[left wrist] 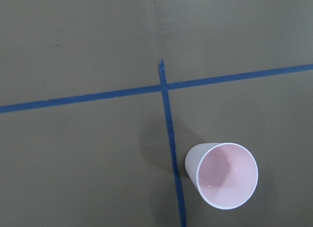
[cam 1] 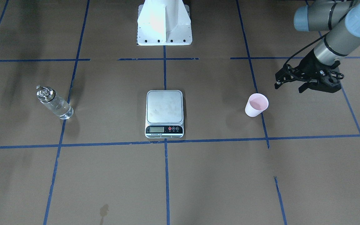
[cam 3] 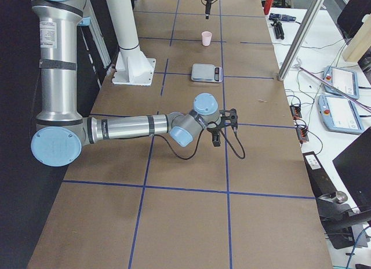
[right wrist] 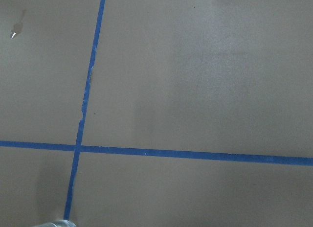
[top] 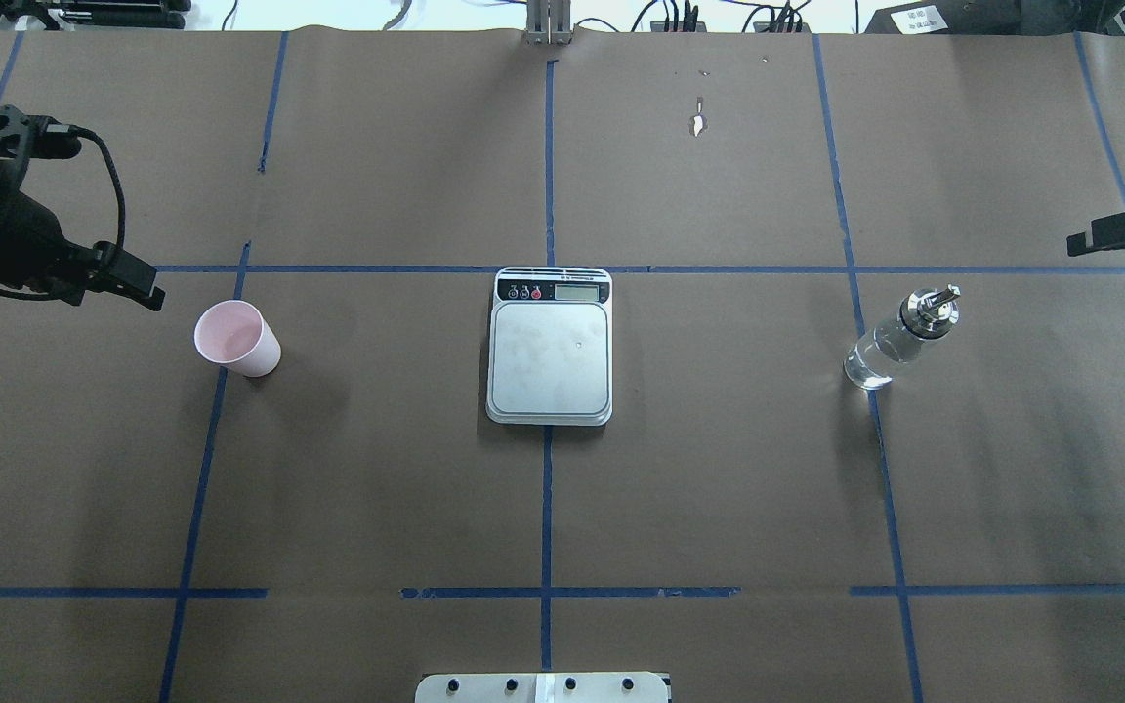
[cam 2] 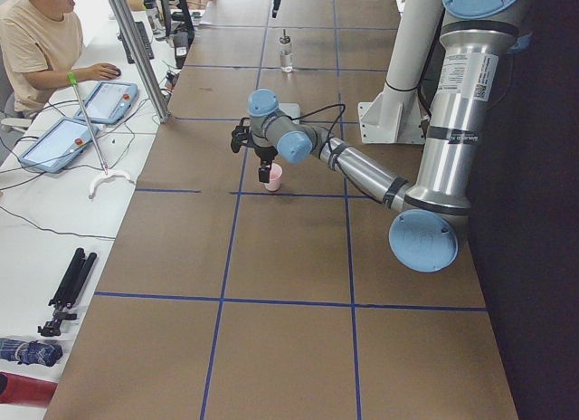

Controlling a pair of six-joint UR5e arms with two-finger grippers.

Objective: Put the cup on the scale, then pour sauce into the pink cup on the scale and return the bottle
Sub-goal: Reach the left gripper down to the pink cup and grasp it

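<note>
Brown paper (top: pixel 377 469) crossed by blue tape (top: pixel 547 508) bears the scale (top: pixel 550 356).

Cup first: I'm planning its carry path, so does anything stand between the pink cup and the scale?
Nothing visible does. Between the cup and the scale there is only bare brown paper, and the scale's top carries nothing.

One cup (cam 1: pixel 257 105), one scale (cam 1: pixel 164 107), one bottle (cam 1: pixel 56 104).
</note>
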